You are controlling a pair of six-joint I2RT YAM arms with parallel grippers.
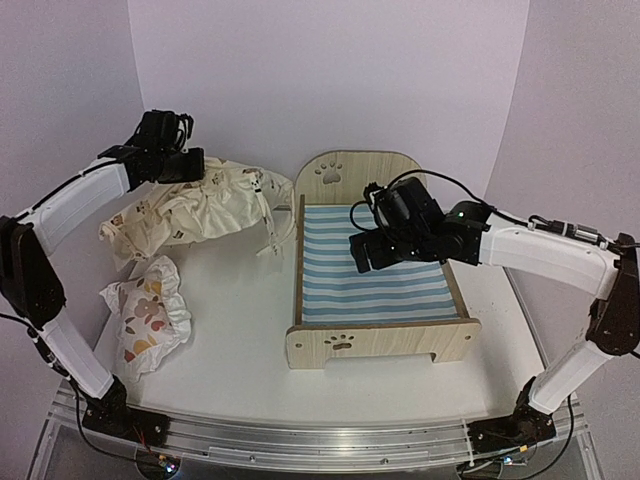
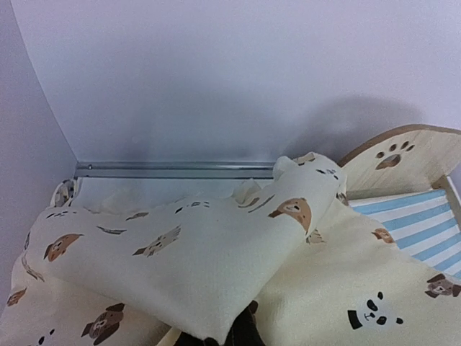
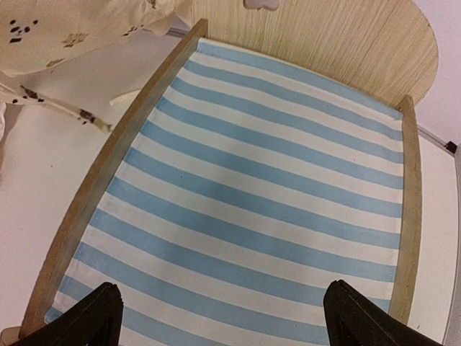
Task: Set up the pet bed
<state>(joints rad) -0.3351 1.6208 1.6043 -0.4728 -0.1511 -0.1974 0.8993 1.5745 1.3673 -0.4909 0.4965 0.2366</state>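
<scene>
The pet bed (image 1: 400, 340) stands right of centre, a light-wood frame with paw cutouts and a bare blue-and-white striped base. Its headboard (image 2: 403, 155) shows in the left wrist view, and its side rail (image 3: 94, 194) in the right wrist view. My right gripper (image 1: 365, 250) hovers open over the striped base, its dark fingertips (image 3: 101, 313) wide apart with nothing between them. My left gripper (image 1: 195, 165) is at the back left, shut on a fold of the cream animal-print cushion (image 1: 200, 210). That cushion (image 2: 180, 252) hangs down below the left gripper (image 2: 234, 335).
A small white pillow (image 1: 150, 315) with orange-brown prints lies crumpled at the near left. The cushion's ties (image 1: 268, 225) trail toward the bed's left rail. The back wall stands close behind the cushion and the headboard.
</scene>
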